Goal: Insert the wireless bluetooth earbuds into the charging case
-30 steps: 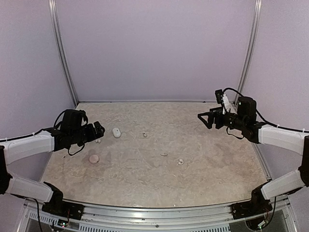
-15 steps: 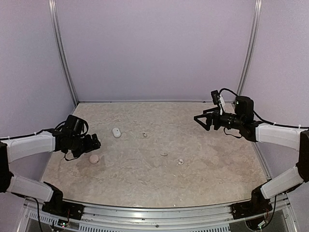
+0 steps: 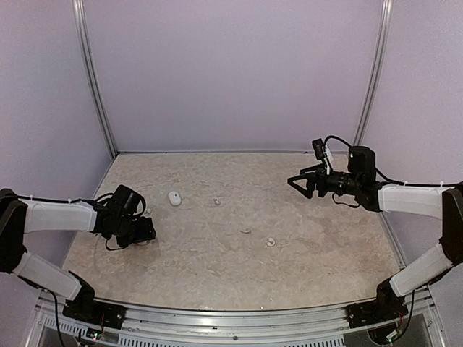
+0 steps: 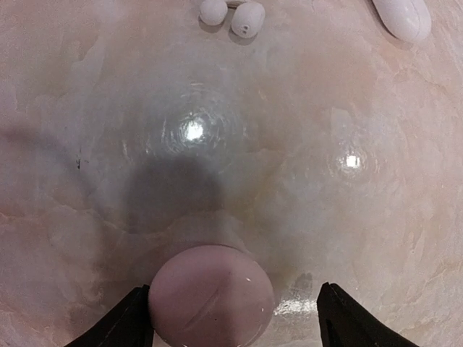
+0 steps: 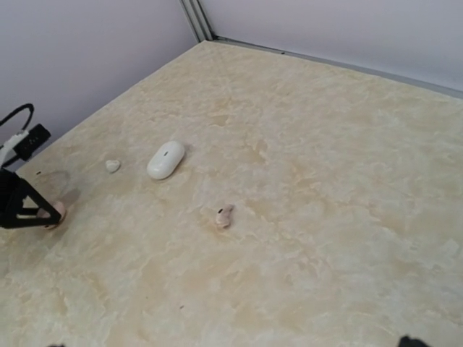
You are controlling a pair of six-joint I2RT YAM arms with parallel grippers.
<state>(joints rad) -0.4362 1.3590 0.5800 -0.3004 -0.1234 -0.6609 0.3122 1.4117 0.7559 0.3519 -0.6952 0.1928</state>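
Loosely, left fingers (image 4: 134, 319) astride pink case (image 4: 211, 296)

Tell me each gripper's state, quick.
Left gripper: open around the pink case, not yet gripping it.
Right gripper: open, holding nothing.

Left gripper (image 4: 233, 290) low over the table (image 4: 304, 217), fingers (image 4: 124, 327) straddling the pink case (image 4: 211, 295) with free room only on its right in the wrist view; bare marble ahead up to two earbuds (image 4: 247, 18) and the white case (image 4: 403, 18).

Beige marbled tabletop (image 3: 217, 267), lavender walls (image 3: 231, 72) w/ 2 metal corner posts (image 3: 95, 79) behind.
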